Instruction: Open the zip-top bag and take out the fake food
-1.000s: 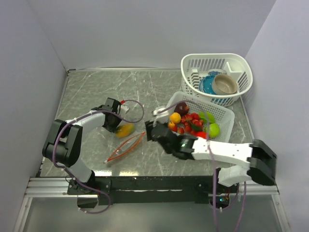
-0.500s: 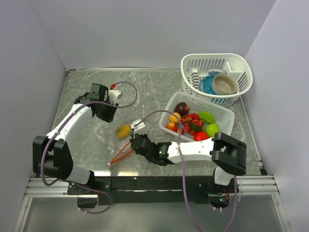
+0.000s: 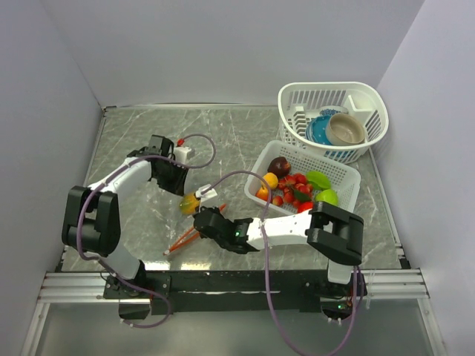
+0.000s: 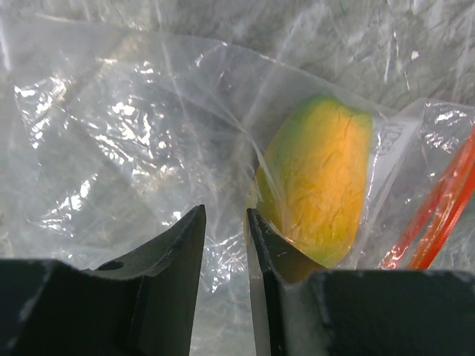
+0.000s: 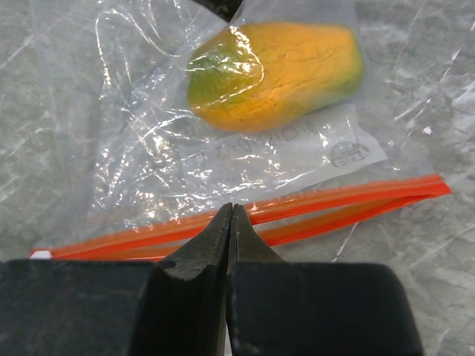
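The zip-top bag (image 3: 185, 216) lies flat on the grey table, its orange-red zip strip (image 3: 194, 231) toward the near edge. One fake food piece, a yellow-green mango (image 3: 190, 202), is inside it. My left gripper (image 3: 178, 182) is at the bag's far end; in the left wrist view (image 4: 226, 215) its jaws stand a narrow gap apart over the clear film (image 4: 111, 133), beside the mango (image 4: 319, 185). My right gripper (image 3: 202, 219) is shut, with its tips (image 5: 231, 209) over the zip strip (image 5: 356, 194), whose two lips are parted. The mango (image 5: 274, 70) lies beyond.
A white slotted tray (image 3: 343, 172) at right holds several more fake fruits and vegetables (image 3: 297, 190). A round white basket (image 3: 376, 111) at back right holds a blue bowl and a beige bowl (image 3: 344, 128). Walls close in on the left, back and right.
My left gripper swung away toward the back left, then came back over the bag's far end, a little higher than at first. My right gripper moved left from the tray to the zip strip.
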Tool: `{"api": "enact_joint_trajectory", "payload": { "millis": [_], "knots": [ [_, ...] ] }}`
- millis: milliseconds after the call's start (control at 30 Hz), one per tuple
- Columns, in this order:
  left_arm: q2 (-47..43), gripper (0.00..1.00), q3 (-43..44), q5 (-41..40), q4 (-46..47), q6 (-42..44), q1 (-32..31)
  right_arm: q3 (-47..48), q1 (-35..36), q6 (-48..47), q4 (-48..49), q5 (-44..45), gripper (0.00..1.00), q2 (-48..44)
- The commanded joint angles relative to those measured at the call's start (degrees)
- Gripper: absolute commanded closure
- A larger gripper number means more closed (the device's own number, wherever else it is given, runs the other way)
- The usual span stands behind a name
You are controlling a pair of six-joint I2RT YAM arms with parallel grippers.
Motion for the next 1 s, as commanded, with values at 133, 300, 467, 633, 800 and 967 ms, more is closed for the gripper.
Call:
{"api": "enact_joint_trajectory", "payload": {
  "millis": [133, 300, 467, 633, 800, 967],
  "knots": [
    [0.85, 0.67, -2.88, 0.54, 6.29, -0.4, -0.93, -4.22, 0.75, 3.01, 3.55, -0.04, 1.0, -5.25],
    [2.6, 0.67, -6.14, -1.04, 10.15, -0.57, -1.81, -12.22, 1.63, 2.75, 7.42, -3.09, 0.99, -11.16],
    [4.02, 0.71, -7.55, -4.56, 11.04, -0.66, -5.06, -13.11, 1.81, 2.92, 9.36, -5.74, 1.0, -9.23],
    [3.75, 0.72, -7.99, -6.23, 10.61, -0.05, -5.15, -10.04, 1.81, 2.31, 9.53, -5.22, 1.0, -5.36],
    [2.96, 0.72, -8.87, -5.97, 9.82, 0.04, -5.24, -6.08, 1.63, 2.04, 9.62, -3.2, 1.0, -1.59],
    [1.38, 0.73, -9.92, -5.79, 8.76, 0.57, -5.42, -2.57, 0.75, 1.6, 9.89, -1.54, 1.0, 0.88]
  ]
}}
